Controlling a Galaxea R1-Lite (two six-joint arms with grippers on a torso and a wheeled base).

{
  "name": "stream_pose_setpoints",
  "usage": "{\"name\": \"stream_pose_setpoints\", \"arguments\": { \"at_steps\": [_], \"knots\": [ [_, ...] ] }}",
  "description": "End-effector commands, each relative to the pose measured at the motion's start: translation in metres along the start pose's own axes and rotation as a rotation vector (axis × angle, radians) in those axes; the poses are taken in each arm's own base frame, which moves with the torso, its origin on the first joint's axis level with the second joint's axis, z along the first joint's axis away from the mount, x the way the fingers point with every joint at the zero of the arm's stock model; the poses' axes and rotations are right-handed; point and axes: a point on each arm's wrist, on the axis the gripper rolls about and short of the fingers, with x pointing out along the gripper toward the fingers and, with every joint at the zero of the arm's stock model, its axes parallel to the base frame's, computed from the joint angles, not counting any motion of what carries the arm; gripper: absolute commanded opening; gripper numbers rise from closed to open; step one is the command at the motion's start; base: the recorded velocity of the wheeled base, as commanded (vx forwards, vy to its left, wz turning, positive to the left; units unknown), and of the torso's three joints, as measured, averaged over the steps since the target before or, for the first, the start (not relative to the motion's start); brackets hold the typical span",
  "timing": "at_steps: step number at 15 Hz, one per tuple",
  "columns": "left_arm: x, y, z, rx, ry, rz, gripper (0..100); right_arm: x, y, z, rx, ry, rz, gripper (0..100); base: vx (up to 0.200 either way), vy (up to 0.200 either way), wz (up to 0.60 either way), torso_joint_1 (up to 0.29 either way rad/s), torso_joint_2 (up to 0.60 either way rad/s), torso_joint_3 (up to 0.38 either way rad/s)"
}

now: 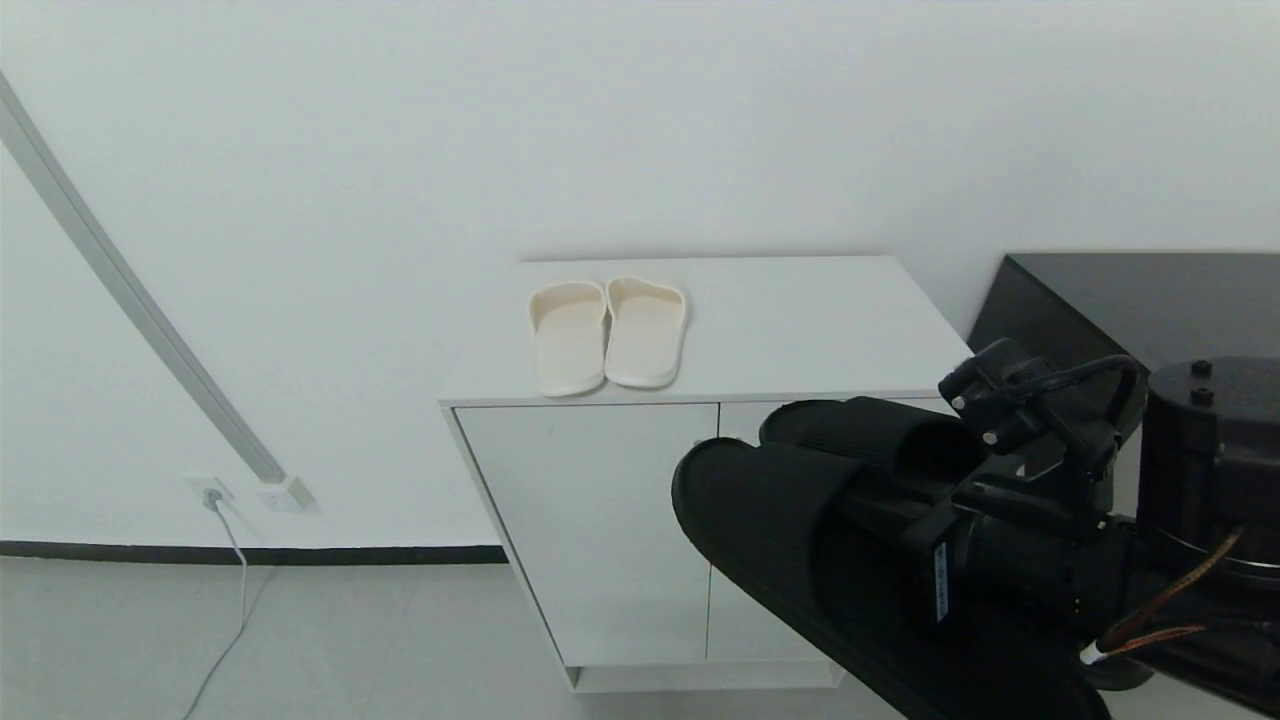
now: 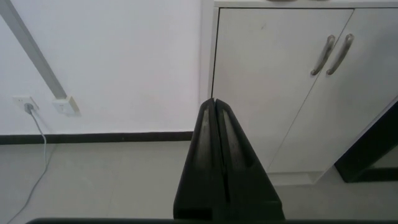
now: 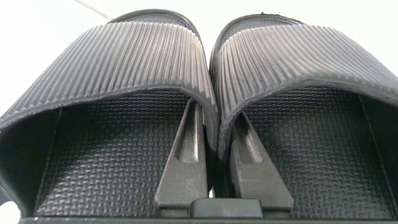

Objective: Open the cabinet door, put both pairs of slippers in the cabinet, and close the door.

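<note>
Black slippers [image 3: 199, 93]: both are carried as one bundle by the right gripper [image 3: 216, 115], in the air in front of the cabinet [image 1: 800, 320], level with its doors. One of the fingers [image 3: 183, 168] sits inside each slipper, and they clamp the two touching inner walls under the straps. That looks like why a single grip takes the pair and keeps it side by side. The toes point away from the wrist, toward the cabinet front. The right arm comes in low from the right side with the wrist roughly level, and the pair hangs off its end. Cream slippers [image 1: 608, 335]: these lie side by side, touching, on the cabinet top, at the front edge toward the front-left corner, toes toward the wall. Both doors are closed, with the two handles [image 2: 333, 55] meeting at the centre seam. Left gripper [image 2: 214, 106]: fingers pressed flat together, holding nothing. It sits low off the cabinet's left front edge, aimed at the left door [image 2: 273, 87] and well apart from the handles. My read is that the door-opening step isn't done, and with the right side loaded, the left has to take the handle. Its fingers would need to spread first, and the held pair needs to stay clear of the door swing.
</note>
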Motion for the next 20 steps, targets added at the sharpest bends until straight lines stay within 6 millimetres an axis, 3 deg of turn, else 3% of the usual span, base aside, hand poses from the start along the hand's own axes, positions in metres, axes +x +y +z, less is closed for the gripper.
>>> {"name": "stream_pose_setpoints", "arguments": {
  "at_steps": [1,9,10,20],
  "knots": [
    [0.0001,0.0,-0.0005,-0.001,0.002,0.001,0,0.0009,0.0,-0.0017,-0.001,0.007,-0.003,0,0.0,0.0,0.0,0.0,0.0,0.0],
    [0.0001,0.0001,-0.0002,-0.001,0.003,0.005,0,-0.0003,-0.0004,-0.0056,-0.005,0.019,-0.005,0,0.0,0.0,0.0,-0.171,0.41,0.237],
    [0.0001,0.0002,-0.0002,-0.001,0.003,0.007,100,-0.0003,-0.0004,-0.0056,-0.005,0.019,-0.005,0,0.0,0.0,0.0,-0.222,0.53,0.31],
    [0.0,0.0002,0.0,-0.006,0.0,0.008,100,-0.0009,-0.0005,-0.0067,-0.005,0.019,-0.003,0,0.0,0.0,0.0,-0.182,0.5,0.322]
  ]
}}
